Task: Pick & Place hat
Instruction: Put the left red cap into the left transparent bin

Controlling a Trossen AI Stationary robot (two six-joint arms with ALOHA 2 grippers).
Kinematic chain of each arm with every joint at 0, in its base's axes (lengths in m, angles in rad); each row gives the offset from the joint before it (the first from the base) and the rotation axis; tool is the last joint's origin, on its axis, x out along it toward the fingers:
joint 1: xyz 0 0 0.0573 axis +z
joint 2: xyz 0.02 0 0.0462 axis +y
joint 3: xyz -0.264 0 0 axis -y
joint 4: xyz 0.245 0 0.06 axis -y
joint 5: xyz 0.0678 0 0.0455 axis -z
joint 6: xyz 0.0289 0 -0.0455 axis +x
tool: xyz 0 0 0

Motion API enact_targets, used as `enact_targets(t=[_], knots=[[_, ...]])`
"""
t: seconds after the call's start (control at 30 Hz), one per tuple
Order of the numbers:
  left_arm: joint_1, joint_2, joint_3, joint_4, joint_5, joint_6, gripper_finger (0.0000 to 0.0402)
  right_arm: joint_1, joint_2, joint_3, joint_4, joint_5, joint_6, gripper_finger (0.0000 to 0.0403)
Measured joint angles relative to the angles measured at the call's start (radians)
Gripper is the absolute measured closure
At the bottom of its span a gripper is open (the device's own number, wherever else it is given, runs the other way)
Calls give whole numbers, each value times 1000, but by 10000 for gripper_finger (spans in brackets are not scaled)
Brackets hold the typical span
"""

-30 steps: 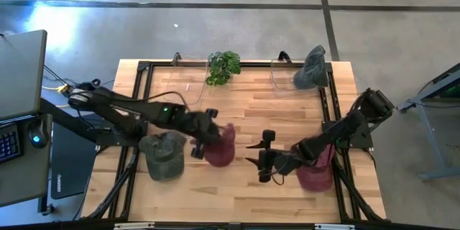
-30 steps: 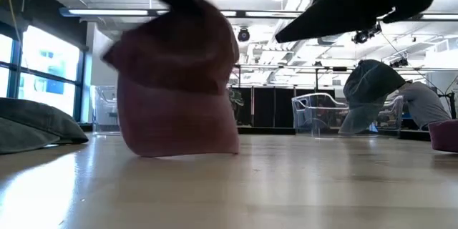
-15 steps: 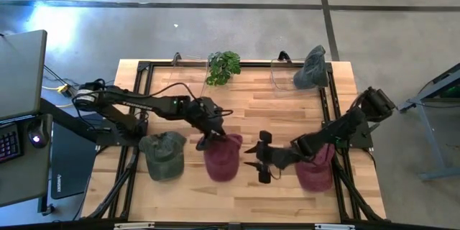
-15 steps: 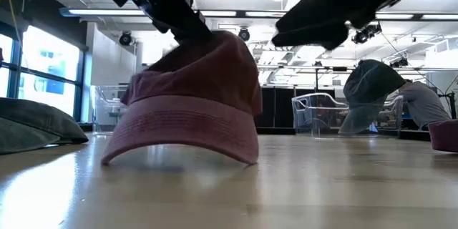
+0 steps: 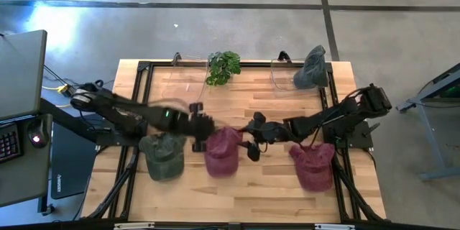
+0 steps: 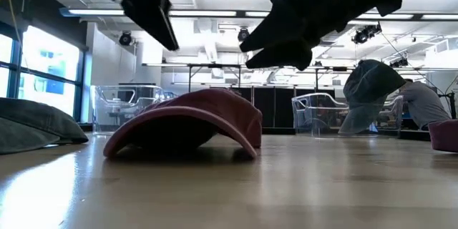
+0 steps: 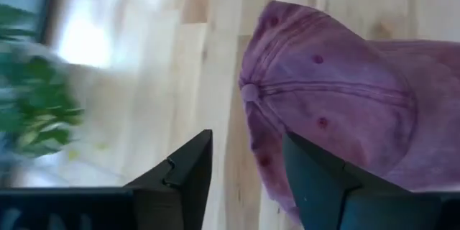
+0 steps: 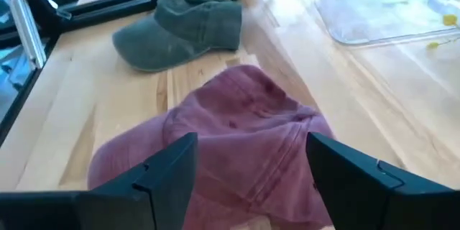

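Observation:
A maroon hat (image 5: 221, 152) lies crown up on the wooden table, resting on its brim and rim (image 6: 179, 139). My left gripper (image 5: 198, 128) hovers open just beyond the hat's left side and clear above it (image 6: 147, 7); the hat (image 7: 338, 108) lies beside its fingers. My right gripper (image 5: 251, 140) stands open at the hat's right side, also above it (image 6: 283, 43). In the right wrist view the hat (image 8: 237, 136) shows below and ahead of the right gripper (image 8: 251, 144).
A green hat (image 5: 162, 154) lies left of the maroon one. A second maroon hat (image 5: 314, 167) lies near the right edge. At the far edge stand a plant (image 5: 223, 67) and a grey hat (image 5: 310, 68) on a clear stand.
My left gripper set the maroon hat down from hanging onto the table, let go of it and moved toward the table's far edge. The hat has sunk flat onto its brim. My right gripper moved toward the far edge and left, up beside the hat.

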Motion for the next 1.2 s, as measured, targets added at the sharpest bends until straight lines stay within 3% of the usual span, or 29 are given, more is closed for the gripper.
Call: enact_targets(t=[0.17,0.3,0.47,0.7,0.93,1.2], knots=[[-254,1,-56,100,-184,-192,273,0,0,0,-5,-31,31,147],[-399,2,-120,287,-239,-252,287,-11,1,9,-8,-42,33,147],[-502,2,-174,473,-261,-250,291,-73,14,96,-37,-104,-1,147],[-528,30,-223,538,-343,-245,292,-210,139,303,-257,-268,-21,147],[-526,101,-221,547,-308,-265,292,-295,349,517,-543,-343,3,146],[-527,207,-220,564,-280,-266,292,-337,534,663,-593,-671,6,149]])
